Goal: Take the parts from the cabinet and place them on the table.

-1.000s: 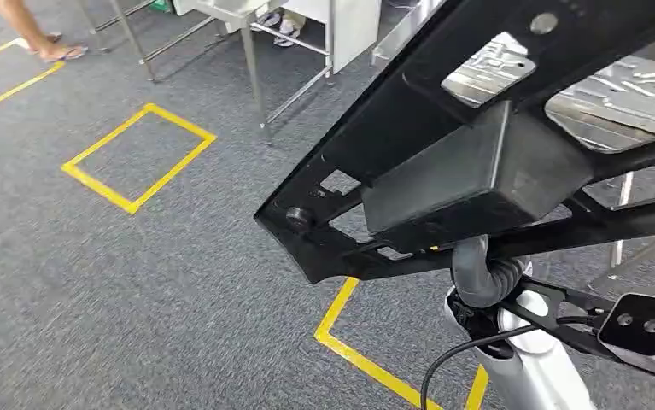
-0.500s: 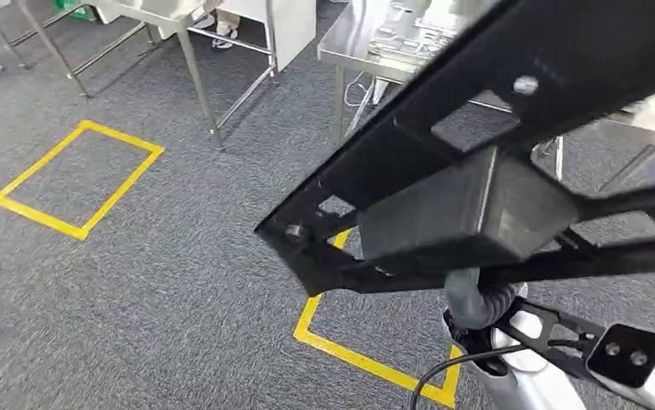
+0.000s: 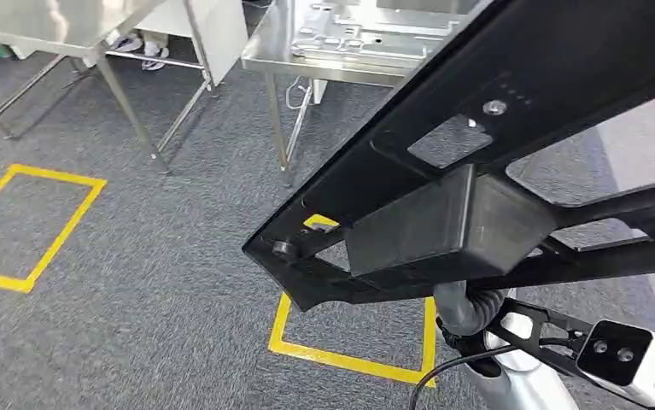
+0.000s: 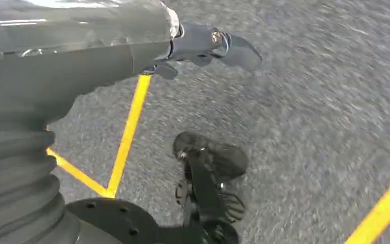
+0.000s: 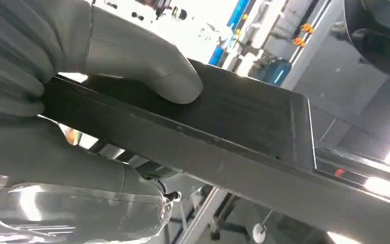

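The right hand (image 5: pixel 81 96) is grasping a large black frame part (image 3: pixel 477 196), with the thumb lying across the flat top face and the fingers closing underneath, as the right wrist view is showing. In the head view the part is spanning the centre and right of the frame, held up in the air, with its near corner hanging over the grey carpet (image 3: pixel 136 282) and the yellow floor tape (image 3: pixel 349 359). The steel desk (image 3: pixel 307 60) is standing at the top centre of the frame, already carrying pale metal plates (image 3: pixel 358 38). The left hand (image 4: pixel 203 43) is hanging above the carpet, holding nothing; its fingers are open. Risks: the part is long and is being held at one spot, so it is likely to twist or slip in the grasp; its far end could strike the desk edge or legs on approach; setting it down could disturb the plates already there.
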Available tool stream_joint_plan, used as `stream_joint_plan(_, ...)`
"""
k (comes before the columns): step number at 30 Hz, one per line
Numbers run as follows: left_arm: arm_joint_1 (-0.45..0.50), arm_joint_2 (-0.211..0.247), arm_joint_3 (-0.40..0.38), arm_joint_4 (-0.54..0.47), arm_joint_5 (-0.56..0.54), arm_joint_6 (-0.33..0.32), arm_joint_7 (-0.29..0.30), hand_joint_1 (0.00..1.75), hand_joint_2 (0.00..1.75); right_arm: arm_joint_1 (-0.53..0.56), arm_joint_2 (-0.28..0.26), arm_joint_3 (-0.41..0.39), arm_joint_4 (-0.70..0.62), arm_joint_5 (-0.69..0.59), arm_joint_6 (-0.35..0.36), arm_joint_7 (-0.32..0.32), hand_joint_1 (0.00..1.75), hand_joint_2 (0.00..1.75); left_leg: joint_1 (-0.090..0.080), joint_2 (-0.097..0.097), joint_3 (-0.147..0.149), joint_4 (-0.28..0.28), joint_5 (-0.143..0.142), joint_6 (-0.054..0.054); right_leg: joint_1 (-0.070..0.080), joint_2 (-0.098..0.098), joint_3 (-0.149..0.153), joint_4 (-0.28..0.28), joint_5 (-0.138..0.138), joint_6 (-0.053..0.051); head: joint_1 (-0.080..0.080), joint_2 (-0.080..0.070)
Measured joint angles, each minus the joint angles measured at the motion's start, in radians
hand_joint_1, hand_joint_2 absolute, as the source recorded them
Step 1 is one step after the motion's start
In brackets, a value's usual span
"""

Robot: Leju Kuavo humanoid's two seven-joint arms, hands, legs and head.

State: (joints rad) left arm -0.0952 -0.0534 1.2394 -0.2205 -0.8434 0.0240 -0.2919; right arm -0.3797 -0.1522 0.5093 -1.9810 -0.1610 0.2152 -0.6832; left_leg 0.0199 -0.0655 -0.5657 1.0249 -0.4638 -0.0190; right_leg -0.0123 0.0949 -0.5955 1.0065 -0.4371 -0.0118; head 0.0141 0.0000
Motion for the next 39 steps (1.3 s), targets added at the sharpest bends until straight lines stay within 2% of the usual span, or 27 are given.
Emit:
stream_joint_plan(1, 0.0, 0.0, 0.0, 0.0, 0.002, -0.005, -0.005, 0.0, 1.75, -0.001, 0.001, -0.001, 0.002, -0.002, 0.001, 0.0, 1.75, 1.75, 0.002, -0.015, 0.01, -0.023, -0.012, 0.005, 0.007, 0.013, -0.006, 0.008, 0.0, 0.008, 0.002, 0.0)
stream_joint_plan(4, 0.0, 0.0, 0.0, 0.0, 0.005, -0.012, -0.008, 0.0, 1.75, 0.0, 0.005, -0.001, 0.003, -0.002, 0.003, 0.003, 1.75, 1.75, -0.008, 0.012, 0.01, -0.015, -0.011, 0.02, -0.004, 0.046, -0.015, -0.001, 0.011, 0.029, 0.0, 0.0)
stream_joint_plan(5, -0.002, -0.004, 0.0, 0.0, 0.005, -0.012, -0.005, 0.0, 1.75, 0.0, 0.005, -0.001, 0.002, 0.002, 0.003, 0.003, 1.75, 1.75, 0.003, 0.024, 0.012, -0.026, -0.004, 0.03, 0.001, 0.05, -0.018, 0.001, 0.01, 0.036, 0.001, 0.0)
stream_joint_plan(6, -0.006, -0.005, 0.0, 0.0, 0.005, -0.012, -0.003, 0.0, 1.75, 0.0, 0.005, -0.002, 0.003, 0.007, 0.002, 0.004, 1.75, 1.75, 0.001, 0.038, 0.016, -0.03, 0.0, 0.035, 0.004, -0.013, -0.025, 0.021, -0.005, 0.038, 0.001, 0.0)
stream_joint_plan(7, -0.006, -0.005, 0.0, 0.0, 0.005, -0.012, -0.001, 0.0, 1.75, -0.003, 0.006, -0.002, 0.003, 0.011, 0.002, 0.007, 1.75, 1.75, 0.0, 0.048, 0.016, -0.031, -0.001, 0.041, 0.006, -0.057, -0.047, 0.067, -0.036, 0.04, 0.011, 0.0)
stream_joint_plan(8, -0.004, -0.005, 0.0, 0.0, 0.005, -0.013, 0.005, 0.0, 1.75, -0.002, 0.01, -0.001, 0.005, 0.013, 0.002, 0.006, 1.75, 1.75, -0.002, 0.06, 0.015, -0.031, -0.001, 0.043, 0.004, -0.079, -0.085, 0.147, -0.077, 0.043, 0.01, 0.0)
stream_joint_plan(9, -0.002, -0.005, 0.0, 0.0, 0.005, -0.014, 0.009, 0.0, 1.75, -0.001, 0.014, 0.0, 0.007, 0.013, 0.001, 0.006, 1.75, 1.75, -0.003, 0.075, 0.015, -0.03, -0.002, 0.044, 0.002, -0.085, -0.126, 0.23, -0.111, 0.046, 0.011, 0.0)
stream_joint_plan(10, 0.0, -0.005, 0.0, 0.0, 0.005, -0.014, 0.013, 0.0, 1.75, 0.0, 0.016, 0.002, 0.01, 0.013, 0.001, 0.006, 1.75, 1.75, -0.004, 0.089, 0.015, -0.03, -0.003, 0.045, -0.001, -0.087, -0.159, 0.295, -0.131, 0.048, 0.011, 0.0)
stream_joint_plan(11, 0.0, -0.005, 0.0, 0.0, 0.005, -0.015, 0.013, 0.0, 1.75, 0.0, 0.016, 0.003, 0.013, 0.013, 0.001, 0.006, 1.75, 1.75, -0.004, 0.103, 0.015, -0.03, -0.004, 0.045, -0.002, -0.089, -0.171, 0.316, -0.127, 0.048, 0.011, 0.0)
stream_joint_plan(12, -0.001, -0.005, 0.0, 0.0, 0.005, -0.015, 0.013, 0.0, 1.75, 0.001, 0.016, 0.003, 0.015, 0.014, 0.001, 0.006, 1.75, 1.75, -0.004, 0.115, 0.016, -0.03, -0.006, 0.044, -0.003, -0.091, -0.158, 0.29, -0.103, 0.048, 0.011, 0.0)
stream_joint_plan(14, -0.003, -0.007, 0.0, 0.0, 0.005, -0.017, 0.014, 0.0, 1.75, 0.001, 0.018, 0.003, 0.017, 0.014, 0.001, 0.006, 1.75, 1.75, -0.004, 0.136, 0.021, -0.029, -0.01, 0.039, -0.001, -0.11, -0.07, 0.125, -0.02, 0.042, 0.011, 0.0)
stream_joint_plan(15, -0.003, -0.008, 0.0, 0.001, 0.005, -0.017, 0.014, 0.0, 1.75, 0.0, 0.02, 0.003, 0.017, 0.014, 0.001, 0.006, 1.75, 1.75, -0.006, 0.145, 0.026, -0.029, -0.014, 0.035, 0.004, -0.151, -0.02, 0.038, 0.009, 0.034, 0.012, 0.0)
stream_joint_plan(16, -0.003, -0.008, 0.0, 0.001, 0.005, -0.018, 0.014, 0.0, 1.75, -0.003, 0.023, 0.004, 0.018, 0.014, 0.001, 0.006, 1.75, 1.75, -0.015, 0.153, 0.027, -0.025, -0.019, 0.027, 0.018, -0.199, -0.004, 0.0, -0.005, 0.027, 0.012, 0.0)
stream_joint_plan(20, -0.007, -0.008, 0.0, 0.001, 0.004, -0.024, 0.017, 0.0, 1.75, -0.003, 0.028, 0.004, 0.019, 0.018, 0.0, 0.006, 1.75, 1.75, -0.018, 0.198, 0.037, -0.027, -0.028, 0.009, 0.015, -0.138, -0.013, 0.0, 0.003, 0.007, 0.006, 0.0)
stream_joint_plan(21, -0.009, -0.008, 0.0, 0.0, 0.002, -0.027, 0.019, 0.0, 1.75, -0.003, 0.031, 0.004, 0.019, 0.023, 0.0, 0.006, 1.75, 1.75, -0.011, 0.172, 0.035, -0.015, -0.04, 0.002, 0.008, -0.127, -0.008, -0.004, 0.007, 0.002, 0.005, 0.0)
stream_joint_plan(22, -0.01, -0.008, 0.0, 0.0, 0.001, -0.031, 0.019, 0.0, 1.75, -0.007, 0.035, 0.004, 0.019, 0.029, -0.001, 0.006, 1.75, 1.75, -0.009, 0.12, 0.019, 0.025, -0.07, -0.002, 0.006, -0.118, -0.009, -0.004, 0.007, -0.003, 0.002, 0.0)
stream_joint_plan(23, -0.01, -0.008, 0.0, 0.001, -0.002, -0.033, 0.019, 0.0, 1.75, -0.007, 0.04, 0.004, 0.019, 0.034, -0.003, 0.008, 1.75, 1.75, -0.008, 0.096, -0.008, 0.086, -0.106, -0.004, 0.006, -0.109, -0.009, -0.004, 0.008, -0.007, -0.001, 0.0)
stream_joint_plan(24, -0.006, -0.008, 0.0, 0.001, -0.005, -0.036, 0.019, 0.0, 1.75, -0.008, 0.044, 0.005, 0.019, 0.046, -0.01, 0.01, 1.75, 1.75, -0.007, 0.079, -0.058, 0.189, -0.152, -0.007, 0.007, -0.102, -0.009, -0.004, 0.008, -0.012, -0.003, 0.0)
stream_joint_plan(25, -0.004, -0.008, 0.0, 0.001, -0.005, -0.04, 0.019, 0.0, 1.75, -0.007, 0.047, 0.005, 0.02, 0.062, -0.025, 0.014, 1.75, 1.75, -0.008, 0.074, -0.097, 0.264, -0.175, -0.009, 0.009, -0.088, -0.01, -0.003, 0.008, -0.012, -0.003, 0.0)
stream_joint_plan(26, -0.002, -0.007, 0.0, 0.001, -0.005, -0.043, 0.018, 0.0, 1.75, -0.007, 0.047, 0.005, 0.02, 0.07, -0.032, 0.02, 1.75, 1.75, -0.008, 0.074, -0.119, 0.298, -0.172, -0.009, 0.009, -0.078, -0.01, -0.003, 0.007, -0.013, -0.003, 0.0)
stream_joint_plan(28, -0.002, -0.006, 0.0, 0.001, -0.005, -0.048, 0.014, 0.0, 1.75, -0.006, 0.047, 0.005, 0.021, 0.076, -0.044, 0.027, 1.75, 1.75, -0.008, 0.074, -0.099, 0.224, -0.101, -0.005, 0.009, -0.063, -0.007, -0.001, 0.005, -0.011, -0.003, 0.0)
stream_joint_plan(30, -0.003, -0.005, 0.0, 0.001, -0.005, -0.05, 0.01, 0.0, 1.75, -0.005, 0.047, 0.005, 0.021, 0.078, -0.051, 0.026, 1.75, 1.75, -0.007, 0.07, -0.021, 0.041, -0.003, 0.003, 0.009, -0.055, -0.001, 0.002, 0.001, -0.005, -0.003, 0.0)
stream_joint_plan(31, -0.004, -0.005, 0.0, 0.001, -0.007, -0.05, 0.008, 0.0, 1.75, -0.004, 0.047, 0.004, 0.021, 0.079, -0.055, 0.021, 1.75, 1.75, -0.01, 0.061, -0.002, -0.004, -0.008, 0.01, 0.013, -0.053, -0.002, 0.005, -0.002, 0.0, -0.002, 0.0)
stream_joint_plan(34, -0.005, -0.005, 0.0, 0.001, -0.007, -0.051, 0.006, 0.0, 1.75, 0.002, 0.047, 0.0, 0.024, 0.079, -0.057, 0.01, 1.75, 1.75, -0.015, 0.061, -0.003, -0.012, -0.01, 0.027, 0.011, -0.048, -0.005, 0.003, -0.002, 0.017, -0.002, 0.0)
stream_joint_plan(36, -0.006, -0.007, 0.0, 0.001, -0.008, -0.054, 0.006, 0.0, 1.75, 0.003, 0.047, -0.006, 0.024, 0.079, -0.057, 0.009, 1.75, 1.75, -0.007, 0.066, 0.008, -0.025, 0.0, 0.043, 0.009, -0.056, -0.005, 0.011, -0.008, 0.028, -0.003, 0.0)
stream_joint_plan(37, -0.007, -0.007, 0.0, 0.001, -0.008, -0.054, 0.005, 0.0, 1.75, 0.001, 0.047, -0.008, 0.024, 0.079, -0.056, 0.01, 1.75, 1.75, -0.007, 0.067, 0.009, -0.026, -0.001, 0.045, 0.009, -0.07, -0.017, 0.039, -0.026, 0.034, 0.005, 0.0)
stream_joint_plan(39, -0.007, -0.006, 0.0, 0.001, -0.008, -0.057, 0.004, 0.0, 1.75, 0.002, 0.047, -0.011, 0.024, 0.079, -0.056, 0.011, 1.75, 1.75, -0.008, 0.07, 0.01, -0.026, -0.004, 0.051, 0.004, -0.084, -0.097, 0.194, -0.103, 0.046, 0.006, 0.0)
